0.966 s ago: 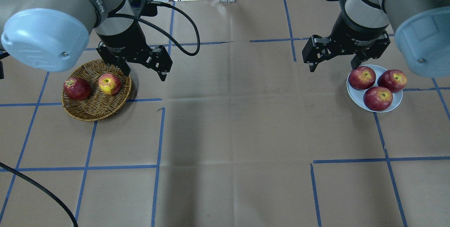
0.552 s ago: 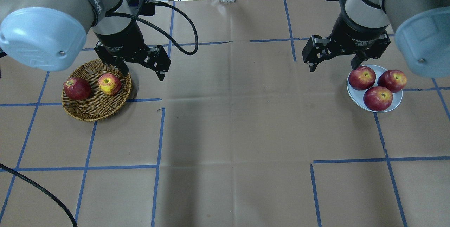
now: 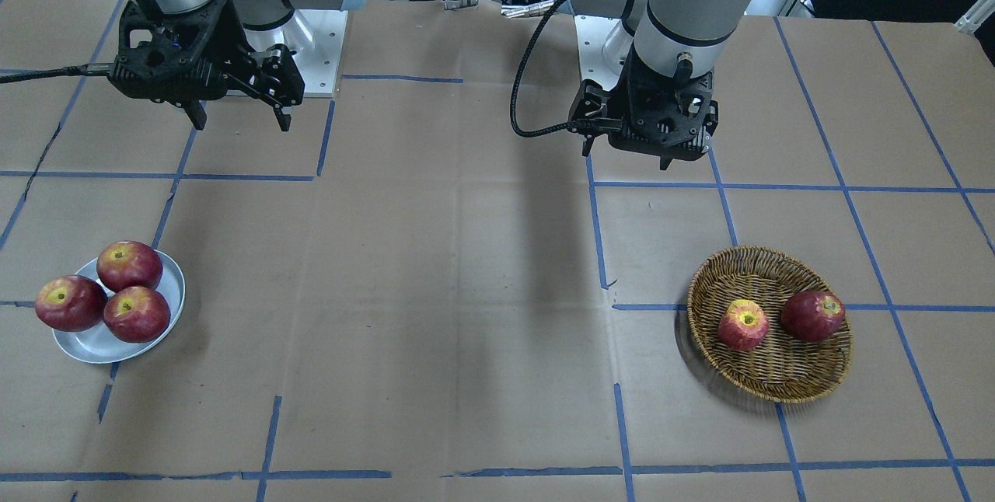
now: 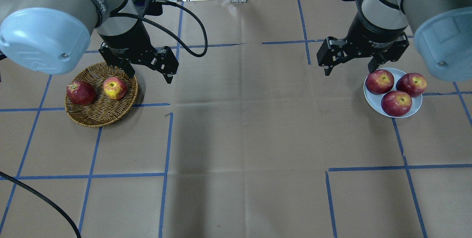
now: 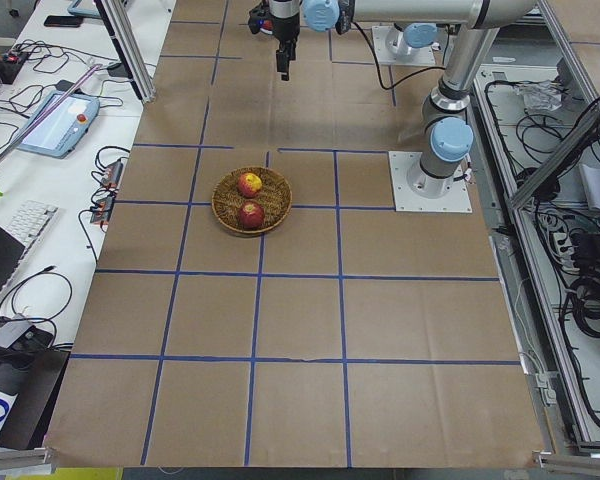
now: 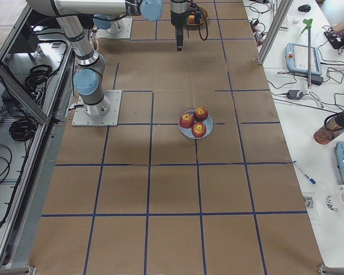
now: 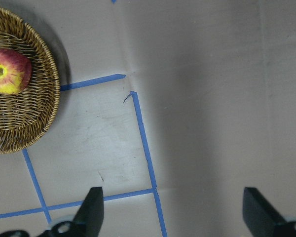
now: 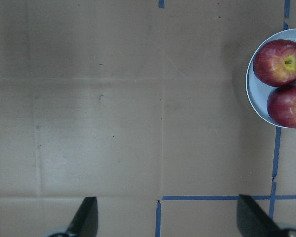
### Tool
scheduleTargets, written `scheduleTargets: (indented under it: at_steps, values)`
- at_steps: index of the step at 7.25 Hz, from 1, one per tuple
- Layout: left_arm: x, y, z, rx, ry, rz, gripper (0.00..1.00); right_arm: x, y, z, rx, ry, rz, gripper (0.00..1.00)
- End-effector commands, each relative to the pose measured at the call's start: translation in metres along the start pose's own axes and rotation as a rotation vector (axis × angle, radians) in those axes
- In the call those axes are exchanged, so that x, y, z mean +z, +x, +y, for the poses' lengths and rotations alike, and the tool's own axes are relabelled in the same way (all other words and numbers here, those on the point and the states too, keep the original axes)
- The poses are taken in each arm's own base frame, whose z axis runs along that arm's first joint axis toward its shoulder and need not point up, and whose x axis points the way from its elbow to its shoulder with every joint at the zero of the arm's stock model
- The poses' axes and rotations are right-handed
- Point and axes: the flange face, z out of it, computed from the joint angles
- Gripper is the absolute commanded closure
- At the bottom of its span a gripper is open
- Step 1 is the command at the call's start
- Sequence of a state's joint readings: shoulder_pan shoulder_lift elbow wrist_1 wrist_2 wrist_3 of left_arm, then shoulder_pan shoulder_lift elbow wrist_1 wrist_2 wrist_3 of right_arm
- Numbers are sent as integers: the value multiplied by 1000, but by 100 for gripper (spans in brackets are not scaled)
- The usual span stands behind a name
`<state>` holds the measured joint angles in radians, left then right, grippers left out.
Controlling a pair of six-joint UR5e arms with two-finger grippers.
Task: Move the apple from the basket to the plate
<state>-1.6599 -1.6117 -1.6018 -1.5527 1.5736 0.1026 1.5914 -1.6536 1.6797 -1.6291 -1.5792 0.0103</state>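
Observation:
The pale pinkish-red apple [image 4: 115, 88] with a yellow top lies in the wicker basket [image 4: 99, 112] at the table's left, next to a darker red apple [image 4: 80, 93]. It also shows in the front view [image 3: 743, 324] and the left wrist view [image 7: 9, 70]. My left gripper [image 4: 150, 77] is open and empty, raised beside the basket's far right rim. The pale plate [image 4: 372, 101] at the right holds three dark red apples. My right gripper [image 4: 349, 70] is open and empty, raised just left of the plate.
Brown paper with blue tape lines covers the table. The left arm's black cable [image 4: 195, 20] loops out to the right of its wrist. A cable [image 4: 40, 197] crosses the near left corner. Side benches hold keyboards, a pendant and a bottle [image 6: 331, 128].
My left gripper has barely moved, still open. The right arm and the apples have not moved.

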Motion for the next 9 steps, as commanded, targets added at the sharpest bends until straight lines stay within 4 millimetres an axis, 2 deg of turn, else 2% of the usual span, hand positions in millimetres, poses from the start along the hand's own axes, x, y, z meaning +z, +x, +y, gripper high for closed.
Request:
scheduleTargets:
  at_steps: [1,3,5,8,9]
  values:
    - [-10,0,-2,-9,21,7,1,0,0,0,0,0,-1,0]
    - [-5,-1,0,5,5,6,1,0,0,0,1,0,1,0]
    - [-6,-16,-2,-21,4,10,1,0,0,0,0,0,-1,0]
    - [5,-21,-5,-2,-4,37,1,0,0,0,1,0,1,0]
    - [13,-34,-10,-17,-21,30,1,0,0,0,0,0,1,0]
